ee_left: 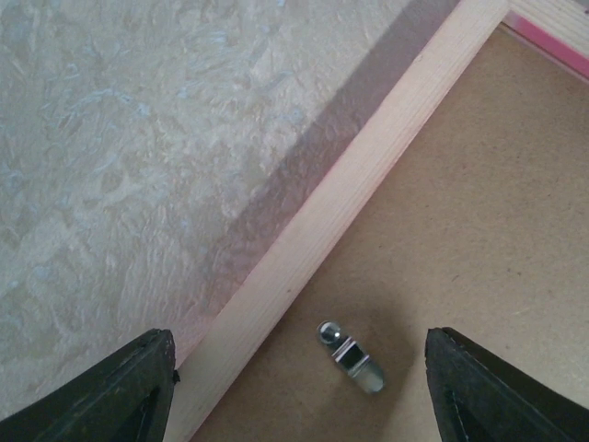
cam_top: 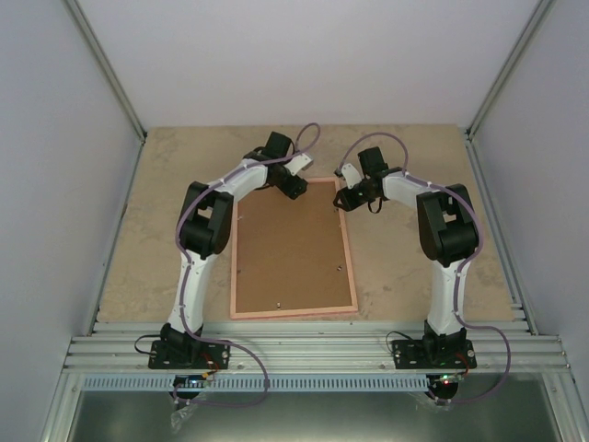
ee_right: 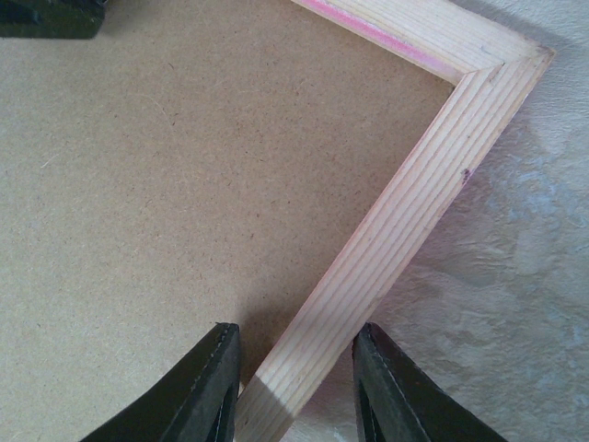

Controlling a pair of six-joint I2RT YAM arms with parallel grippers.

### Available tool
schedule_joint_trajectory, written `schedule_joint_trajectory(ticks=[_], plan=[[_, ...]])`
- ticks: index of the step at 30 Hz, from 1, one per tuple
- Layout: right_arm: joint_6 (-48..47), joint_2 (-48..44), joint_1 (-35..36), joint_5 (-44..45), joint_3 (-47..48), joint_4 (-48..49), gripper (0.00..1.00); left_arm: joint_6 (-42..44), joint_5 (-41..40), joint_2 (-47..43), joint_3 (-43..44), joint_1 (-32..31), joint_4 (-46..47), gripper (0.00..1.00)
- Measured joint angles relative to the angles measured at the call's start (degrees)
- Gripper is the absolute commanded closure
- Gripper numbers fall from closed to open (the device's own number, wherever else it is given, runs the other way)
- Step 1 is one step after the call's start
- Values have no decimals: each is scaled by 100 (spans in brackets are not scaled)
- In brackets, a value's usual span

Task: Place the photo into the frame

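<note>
- Your left gripper (ee_left: 294,343) is released: its black fingers (ee_left: 129,396) stand wide apart and hold nothing.
- Between those fingers, below them, lie the far rail of the frame (ee_left: 350,184) and a small metal clip (ee_left: 352,357). The clip sits just inside the rail on the brown backing board (ee_left: 479,212).
- Your right gripper (ee_right: 294,336) straddles the frame's right rail near the far right corner. One finger (ee_right: 202,396) is over the backing board and the other is over the table (ee_right: 515,295).
- The rail nearly fills the gap between the right fingers, but you cannot tell from these views whether they actually pinch the wood.
- The frame lies flat near the middle of the table, pale wood back facing up, with its long sides running away from the arm bases. A thin pink strip shows along the inner edge of the far rail.
- The backing board fills the frame's opening and covers whatever is underneath it. A few more small metal fittings dot the board near its right and near edges.
- Both arms curve in over the frame's far end, the left one at the middle of the far rail and the right one near the far right corner, with the grippers near each other but apart.
- Around the frame, the table surface is pale and mottled.
</note>
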Motion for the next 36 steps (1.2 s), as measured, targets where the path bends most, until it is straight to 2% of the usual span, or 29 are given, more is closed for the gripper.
schedule_joint_trajectory(ticks=[6,11,20,36], plan=[[0,0,0,-2,0,2,66,79,-260,20,7,-50,24,37],[-2,0,-4,-2,0,4,66,245,-330,26,0,-11,33,41],[-2,0,-7,-2,0,24,66,586,-601,35,-11,-4,66,58],[-2,9,-26,-44,0,33,66,850,-422,210,319,61,-186,70]])
